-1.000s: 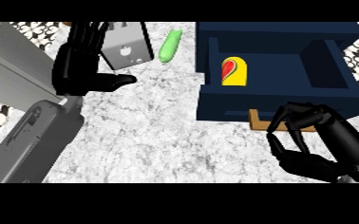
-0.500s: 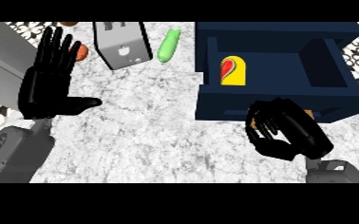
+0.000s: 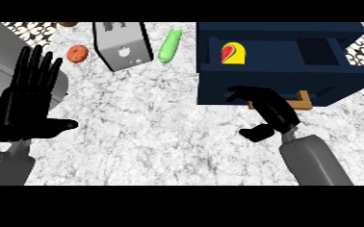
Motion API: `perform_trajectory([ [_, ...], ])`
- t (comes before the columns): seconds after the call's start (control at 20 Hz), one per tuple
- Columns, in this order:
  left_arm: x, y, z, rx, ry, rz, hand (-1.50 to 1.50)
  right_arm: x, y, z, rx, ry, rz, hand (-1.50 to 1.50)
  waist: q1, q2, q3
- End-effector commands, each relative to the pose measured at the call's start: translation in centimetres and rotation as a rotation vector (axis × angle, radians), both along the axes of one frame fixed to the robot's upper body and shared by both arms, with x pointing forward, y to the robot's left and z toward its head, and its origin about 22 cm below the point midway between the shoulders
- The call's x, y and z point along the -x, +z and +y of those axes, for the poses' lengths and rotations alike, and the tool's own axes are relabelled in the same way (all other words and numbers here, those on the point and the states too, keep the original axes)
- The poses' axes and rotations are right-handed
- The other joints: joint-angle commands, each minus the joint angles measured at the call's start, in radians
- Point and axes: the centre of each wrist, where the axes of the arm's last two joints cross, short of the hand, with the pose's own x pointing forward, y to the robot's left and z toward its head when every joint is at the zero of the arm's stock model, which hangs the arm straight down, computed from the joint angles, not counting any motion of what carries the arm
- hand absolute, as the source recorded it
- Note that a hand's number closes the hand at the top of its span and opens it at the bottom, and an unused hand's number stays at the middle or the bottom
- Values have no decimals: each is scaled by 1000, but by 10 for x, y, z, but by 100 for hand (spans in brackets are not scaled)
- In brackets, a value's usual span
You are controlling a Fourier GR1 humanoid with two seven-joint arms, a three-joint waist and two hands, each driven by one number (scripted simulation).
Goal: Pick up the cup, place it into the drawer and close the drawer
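My right hand (image 3: 270, 109), fingers curled and holding nothing, lies against the open drawer's (image 3: 277, 84) front; the cup (image 3: 232, 53) stands inside. My left hand (image 3: 28, 101) rests open.

Marble-veined counter (image 3: 156, 125) (matt) — wood-toned drawer handle (image 3: 304, 101).

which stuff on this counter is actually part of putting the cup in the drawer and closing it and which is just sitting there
Part of the job: cup, yellow and red, already inside the open drawer; right hand at the drawer's front.

Just lying about: green vegetable, grey box, orange-red round item. Left hand rests open at the left.
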Motion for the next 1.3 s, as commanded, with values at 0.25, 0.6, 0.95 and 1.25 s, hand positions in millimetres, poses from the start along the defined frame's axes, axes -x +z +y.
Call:
perform_trajectory([
  [0.25, 22, -4, 15, 11, -1, -7, -150, -55, -25, 7, 37, -21, 57, -150, 3, 0, 0],
  [0.6, 19, -14, 23, 20, -41, -10, -150, -95, -15, -18, -53, -34, 90, -150, 22, 11, 1],
  [0.95, 25, -23, 30, 12, -50, 5, -150, -113, 4, -40, -24, -35, 111, -150, 40, 17, 2],
  [1.25, 14, -16, 16, 14, -83, -13, -150, -121, 22, -61, -38, -83, 110, -150, 61, 28, 3],
])
